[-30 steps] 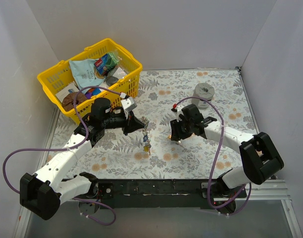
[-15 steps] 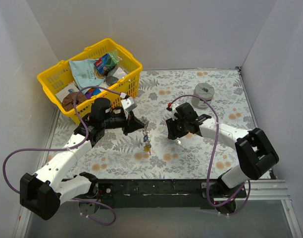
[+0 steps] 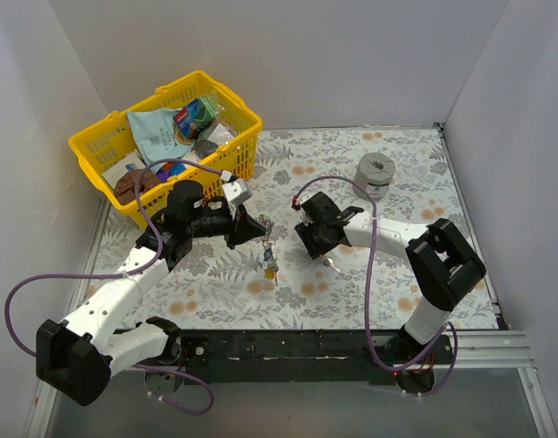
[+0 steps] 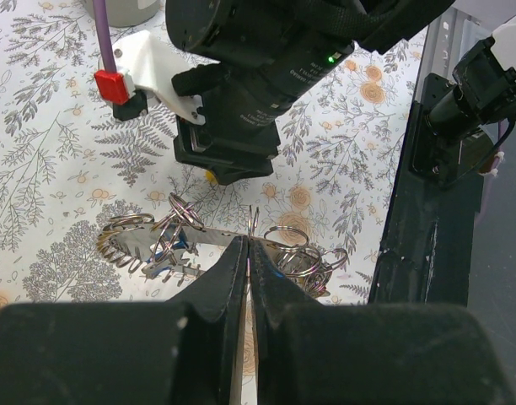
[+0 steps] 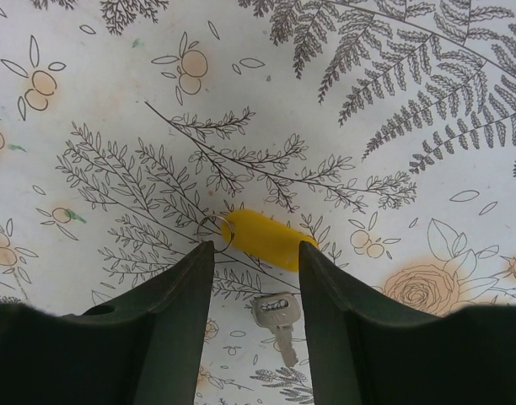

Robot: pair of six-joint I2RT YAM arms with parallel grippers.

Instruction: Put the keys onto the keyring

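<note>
Right now we judge the step in hand to be picking the yellow-headed key point(image 5: 266, 239) off the table point(image 5: 115, 84) so it can go to the keyring point(image 4: 136, 245).

The right gripper point(image 5: 256, 251) hangs low over that key with its fingers spread. The yellow head lies between them, and the gap is only a little wider than the head. We cannot tell whether either pad touches the plastic yet. A small split ring point(image 5: 216, 232) sits at the key's left end, just beside the left finger. A plain silver key point(image 5: 276, 314) lies near, just below the yellow one.

To do this well, we should close on the plastic head rather than the thin ring, because the head gives the pads a broad, grippy face. We should also keep low enough that the key does not skate away on the printed cloth. The silver key is close, so a squeeze centred on the yellow head should avoid dragging it along.

The left gripper point(image 4: 248, 253) has its fingers pressed together on the keyring's thin edge, pinching it and holding it above the table beside the right arm. Several small rings and a blue-headed key hang from it. That pinch needs to stay firm, since the ring has to sit steady for threading.
</note>
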